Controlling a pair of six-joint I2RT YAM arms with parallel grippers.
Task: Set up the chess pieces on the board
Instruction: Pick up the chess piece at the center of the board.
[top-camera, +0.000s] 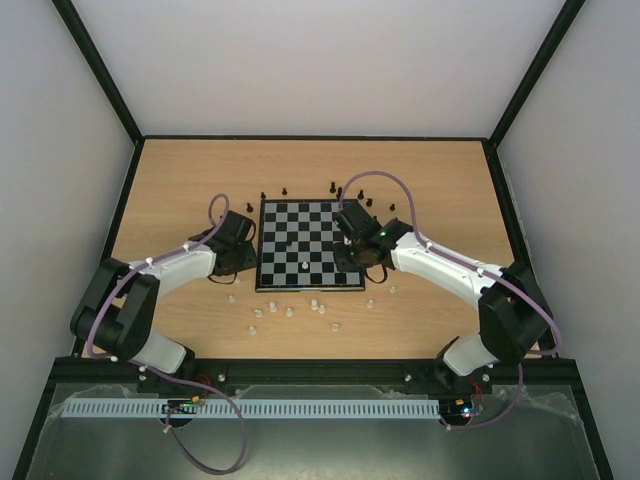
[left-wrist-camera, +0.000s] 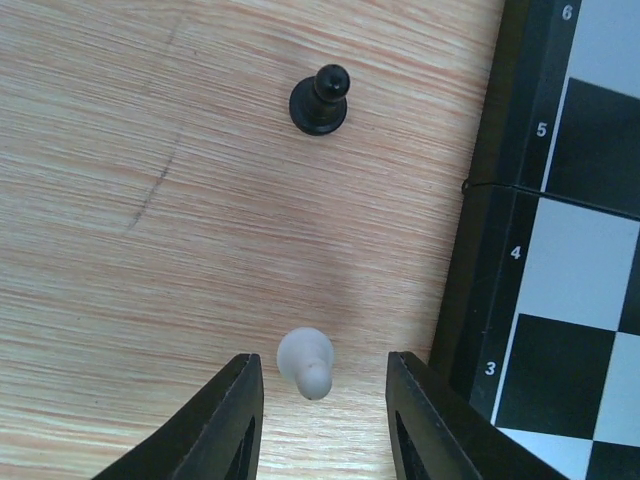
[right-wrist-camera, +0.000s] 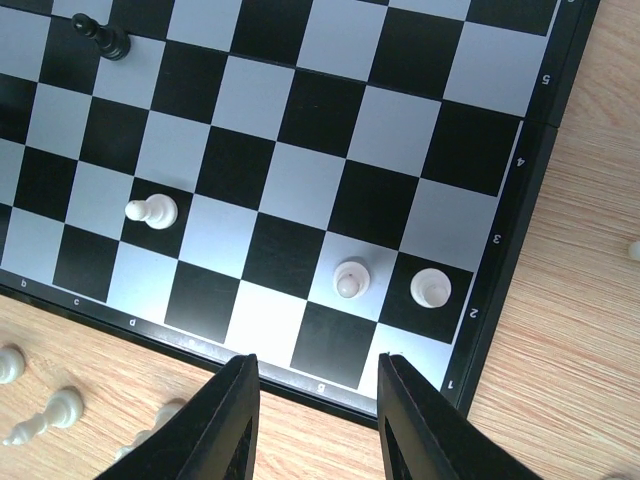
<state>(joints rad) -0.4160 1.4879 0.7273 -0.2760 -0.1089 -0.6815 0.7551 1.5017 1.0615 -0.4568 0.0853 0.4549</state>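
Note:
The black-and-silver board (top-camera: 310, 232) lies mid-table. My left gripper (top-camera: 240, 262) is low by the board's left edge and open. In the left wrist view its fingers (left-wrist-camera: 245, 400) stand on either side of a cream-white pawn (left-wrist-camera: 305, 362) upright on the wood, without touching it. A black pawn (left-wrist-camera: 320, 100) stands further ahead. My right gripper (top-camera: 352, 262) is open and empty above the board's near right edge (right-wrist-camera: 317, 362). Three white pawns (right-wrist-camera: 351, 278) (right-wrist-camera: 431, 288) (right-wrist-camera: 152, 211) and one black pawn (right-wrist-camera: 103, 38) stand on the board.
Several loose white pieces (top-camera: 290, 310) lie on the wood in front of the board; some also show in the right wrist view (right-wrist-camera: 40, 420). Several black pieces (top-camera: 330, 188) stand behind the board's far edge. Dark frame edges border the tabletop.

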